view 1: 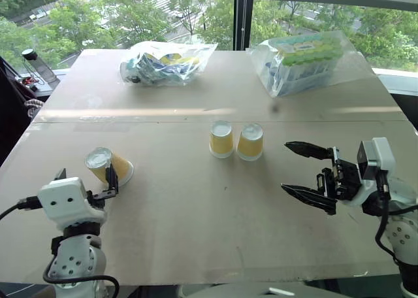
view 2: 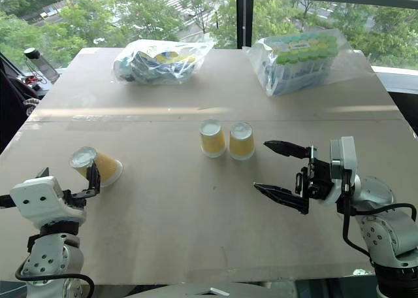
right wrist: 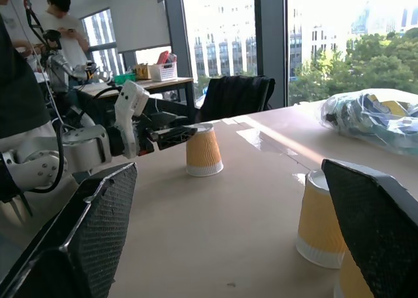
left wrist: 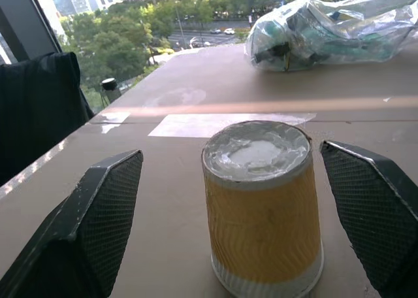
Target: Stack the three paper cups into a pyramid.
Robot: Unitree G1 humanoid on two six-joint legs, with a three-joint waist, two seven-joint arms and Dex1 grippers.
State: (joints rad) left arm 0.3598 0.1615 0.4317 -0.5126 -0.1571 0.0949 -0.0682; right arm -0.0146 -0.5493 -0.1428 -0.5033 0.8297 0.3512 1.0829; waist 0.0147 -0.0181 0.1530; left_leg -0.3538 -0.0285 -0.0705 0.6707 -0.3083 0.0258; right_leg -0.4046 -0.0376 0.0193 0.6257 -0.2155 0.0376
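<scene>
Two paper cups (view 1: 221, 140) (view 1: 250, 142) stand upside down side by side at the middle of the table. The third paper cup (view 1: 108, 165) stands upside down near the table's left edge. My left gripper (left wrist: 232, 155) is open just short of this third cup (left wrist: 261, 206), neither finger touching it. The left wrist view shows the same cup (right wrist: 203, 151) ahead of those fingers. My right gripper (view 1: 286, 166) is open and empty, to the right of the middle pair, pointing toward them with a gap between.
A clear bag of green-capped containers (view 1: 307, 59) lies at the far right of the table (view 1: 196, 232). Another plastic bag (view 1: 166, 63) lies at the far middle. A dark bottle (view 1: 36, 63) stands beyond the far left corner. People (right wrist: 59, 23) stand off to the left.
</scene>
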